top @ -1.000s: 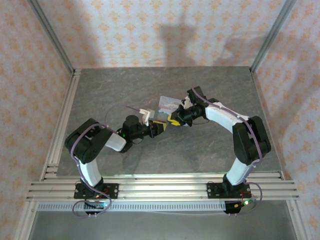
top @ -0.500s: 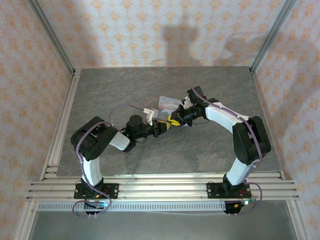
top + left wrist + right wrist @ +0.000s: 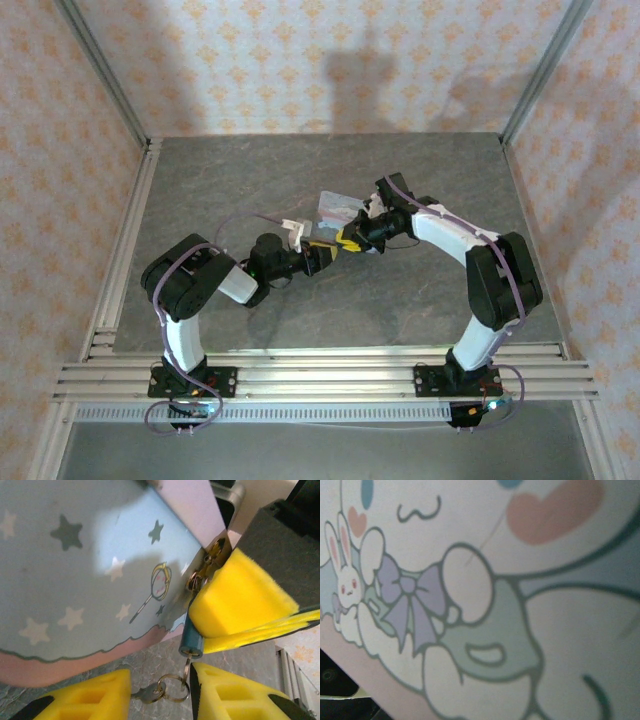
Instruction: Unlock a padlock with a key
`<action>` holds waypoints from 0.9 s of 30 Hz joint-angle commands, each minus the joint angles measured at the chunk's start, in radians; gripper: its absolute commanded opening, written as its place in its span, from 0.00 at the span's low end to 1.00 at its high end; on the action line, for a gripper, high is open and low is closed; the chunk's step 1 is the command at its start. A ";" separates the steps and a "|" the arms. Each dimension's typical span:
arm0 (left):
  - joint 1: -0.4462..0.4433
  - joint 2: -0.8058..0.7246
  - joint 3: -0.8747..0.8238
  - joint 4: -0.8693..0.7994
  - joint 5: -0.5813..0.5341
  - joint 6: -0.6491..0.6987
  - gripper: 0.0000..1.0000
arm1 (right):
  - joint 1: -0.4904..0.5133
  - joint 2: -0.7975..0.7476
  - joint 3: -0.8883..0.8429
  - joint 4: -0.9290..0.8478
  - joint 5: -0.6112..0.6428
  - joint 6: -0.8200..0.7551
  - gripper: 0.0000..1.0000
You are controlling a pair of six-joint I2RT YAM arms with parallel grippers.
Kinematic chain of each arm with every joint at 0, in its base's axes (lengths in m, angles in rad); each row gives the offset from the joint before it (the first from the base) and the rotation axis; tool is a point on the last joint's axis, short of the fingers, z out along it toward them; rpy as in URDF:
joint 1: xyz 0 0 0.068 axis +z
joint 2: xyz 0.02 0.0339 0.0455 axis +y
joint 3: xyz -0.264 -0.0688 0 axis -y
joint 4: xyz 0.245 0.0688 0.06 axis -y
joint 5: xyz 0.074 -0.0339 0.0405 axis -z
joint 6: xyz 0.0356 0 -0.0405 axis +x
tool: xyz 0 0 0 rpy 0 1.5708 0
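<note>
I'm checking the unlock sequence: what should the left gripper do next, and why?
Probably close on the key and twist. The key appears seated in the padlock, the left gripper stands open on either side of it, gripping nothing, and the right gripper holds the padlock.

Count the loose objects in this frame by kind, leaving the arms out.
tin box: 1
padlock: 1
keys: 2 (one in the padlock, one hanging on the ring)
key ring: 1
Total: 5
</note>
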 commanded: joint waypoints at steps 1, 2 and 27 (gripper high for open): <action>0.013 0.007 -0.006 0.071 0.003 -0.022 0.32 | -0.005 -0.036 -0.016 -0.036 -0.032 -0.001 0.00; 0.013 0.008 -0.002 0.067 0.008 -0.022 0.30 | -0.004 -0.037 -0.017 -0.036 -0.033 -0.002 0.00; -0.015 0.108 -0.013 0.088 0.013 -0.067 0.00 | 0.002 -0.016 -0.109 0.086 -0.017 0.080 0.02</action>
